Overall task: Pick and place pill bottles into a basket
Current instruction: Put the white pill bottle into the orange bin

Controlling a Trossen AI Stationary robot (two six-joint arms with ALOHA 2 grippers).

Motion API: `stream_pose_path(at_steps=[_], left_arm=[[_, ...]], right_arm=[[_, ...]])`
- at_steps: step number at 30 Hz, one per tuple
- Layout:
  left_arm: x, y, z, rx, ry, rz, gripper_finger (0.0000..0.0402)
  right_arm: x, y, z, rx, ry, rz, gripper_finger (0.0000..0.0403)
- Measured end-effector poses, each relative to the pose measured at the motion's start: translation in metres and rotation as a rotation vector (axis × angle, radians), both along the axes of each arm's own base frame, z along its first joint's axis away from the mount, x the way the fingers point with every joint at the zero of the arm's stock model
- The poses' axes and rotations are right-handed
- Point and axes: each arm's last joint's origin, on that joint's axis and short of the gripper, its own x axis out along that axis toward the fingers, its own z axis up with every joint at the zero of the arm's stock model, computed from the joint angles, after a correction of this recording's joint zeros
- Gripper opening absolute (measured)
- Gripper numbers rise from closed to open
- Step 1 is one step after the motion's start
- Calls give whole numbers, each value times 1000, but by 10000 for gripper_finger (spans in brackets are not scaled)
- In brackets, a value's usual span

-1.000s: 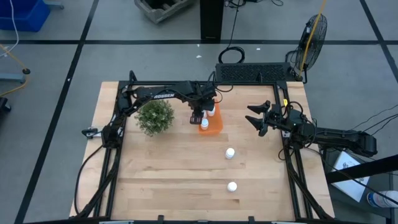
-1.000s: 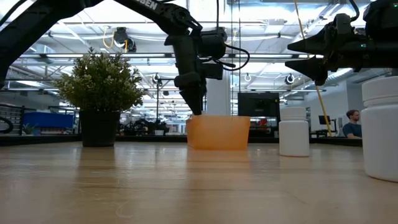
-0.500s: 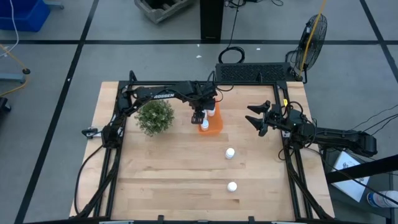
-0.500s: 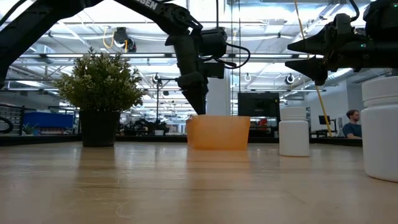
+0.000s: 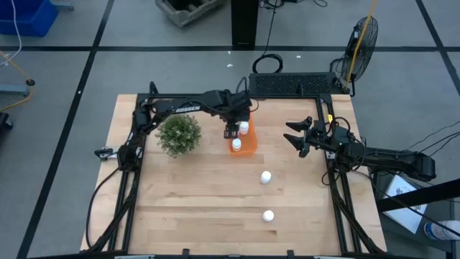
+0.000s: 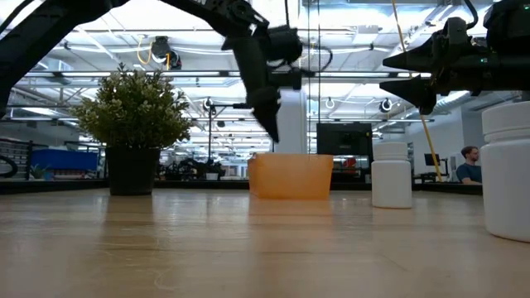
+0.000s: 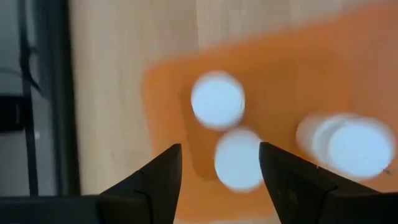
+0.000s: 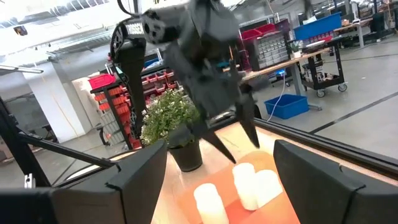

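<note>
Orange basket (image 5: pixel 246 141) sits on the wooden counter (image 5: pixel 194 201) just right of the green plant (image 5: pixel 180 134), its long axis running front to back in the high view. Three pill bottles stand inside it, caps up: the left wrist view looks straight down on one bottle (image 7: pixel 217 101), a second (image 7: pixel 239 158) touching it, and a third (image 7: pixel 348 144) a little apart at the other side of the basket. The left pincer (image 5: pixel 231 132) hangs above the basket's left edge, fingers spread and holding nothing, pointing down. Two more bottles stand upright out on the open counter: one (image 5: pixel 266 176) nearer the basket, another (image 5: pixel 268 215) well toward the front edge. The right pincer (image 5: pixel 296 138) waits at the right side of the counter, raised, fingers apart and empty, aimed toward the basket.
</note>
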Motion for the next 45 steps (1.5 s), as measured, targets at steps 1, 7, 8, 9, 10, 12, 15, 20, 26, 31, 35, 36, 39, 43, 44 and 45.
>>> stream_pose_path(at_steps=[1, 7, 8, 9, 10, 12, 15, 20, 26, 31, 35, 36, 39, 43, 44, 45], left_arm=[[1, 0, 9, 0, -33, -1, 220], [-3, -8, 55, 16, -187, -13, 214], [-5, -11, 63, 16, -210, -16, 214], [-8, -14, 71, 10, -241, -21, 214], [-11, -17, 81, 0, -273, -28, 215], [-20, -25, 101, -32, -332, -53, 216], [-35, -38, 130, -69, -421, -85, 214], [-58, -62, 168, -51, -542, -141, 212], [-93, -85, 180, -55, -666, -197, 214], [-127, -94, 158, -34, -766, -150, 214], [-156, -98, 140, 1, -863, -79, 214], [-164, -99, 137, 2, -886, -68, 214], [-185, -104, 132, 5, -979, -58, 214], [-206, -111, 120, 21, -1038, -37, 214], [-210, -113, 118, 27, -1051, -28, 214], [-214, -114, 118, 31, -1073, -25, 214]], right_arm=[[0, 0, 0, 0, 0, 0, 286], [0, 0, -1, 3, 9, 0, 286], [0, 0, -2, 6, 16, 0, 286], [0, 0, -3, 11, 24, 1, 286], [0, 0, -4, 24, 31, 2, 286], [1, 0, -5, 47, 37, 5, 286], [1, 1, -5, 68, 41, 16, 286], [4, 8, -13, 97, 166, 98, 286], [11, 26, 14, 45, 109, 233, 286], [16, 41, 37, -35, 77, 256, 286], [22, 53, 50, -92, 132, 230, 286], [24, 55, 56, -100, 149, 222, 286], [33, 63, 73, -117, 238, 185, 286], [51, 74, 96, -140, 349, 191, 286], [56, 77, 104, -143, 364, 199, 286], [61, 80, 111, -147, 380, 205, 286]])
